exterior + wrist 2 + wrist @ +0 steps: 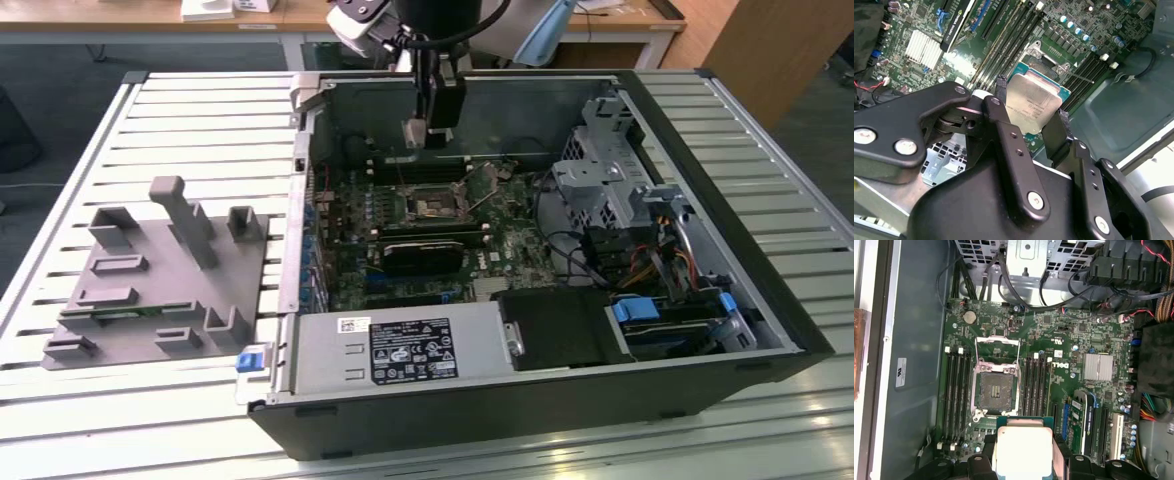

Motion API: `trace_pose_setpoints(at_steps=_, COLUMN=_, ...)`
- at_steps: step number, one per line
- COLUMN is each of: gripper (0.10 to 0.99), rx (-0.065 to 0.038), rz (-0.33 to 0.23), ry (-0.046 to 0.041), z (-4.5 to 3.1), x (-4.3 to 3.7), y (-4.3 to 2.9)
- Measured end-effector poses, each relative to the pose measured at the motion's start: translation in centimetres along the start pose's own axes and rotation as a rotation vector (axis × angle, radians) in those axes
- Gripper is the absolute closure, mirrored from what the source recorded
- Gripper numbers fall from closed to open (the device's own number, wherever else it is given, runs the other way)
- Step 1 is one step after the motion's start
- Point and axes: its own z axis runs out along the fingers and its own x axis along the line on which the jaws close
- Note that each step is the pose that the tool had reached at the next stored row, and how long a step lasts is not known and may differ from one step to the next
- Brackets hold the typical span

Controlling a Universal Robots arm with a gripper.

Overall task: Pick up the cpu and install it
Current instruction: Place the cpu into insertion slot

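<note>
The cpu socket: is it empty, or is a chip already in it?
Empty. The first wrist view shows the bare dark centre of the socket, while the cpu is held in the claw, apart from the socket.

In the exterior view we see the fixture (147, 290) at nine o'clock of the case (561, 410), the cpu (414, 133) at twelve o'clock of the socket (438, 208).

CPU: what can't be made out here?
cpu underside: faces away, second wrist view.
Its gripped edges: covered by the gripper, second wrist view.
Its orientation: too small, exterior view.
socket pins: too small, first wrist view.
</note>
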Motion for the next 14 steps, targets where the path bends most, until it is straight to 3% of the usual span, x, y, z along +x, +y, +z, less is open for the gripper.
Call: trace_pose_setpoints(at_steps=14, gripper=0.553, rx=0.0, rz=0.0, ry=0.0001, z=0.92, x=0.01, y=-0.01)
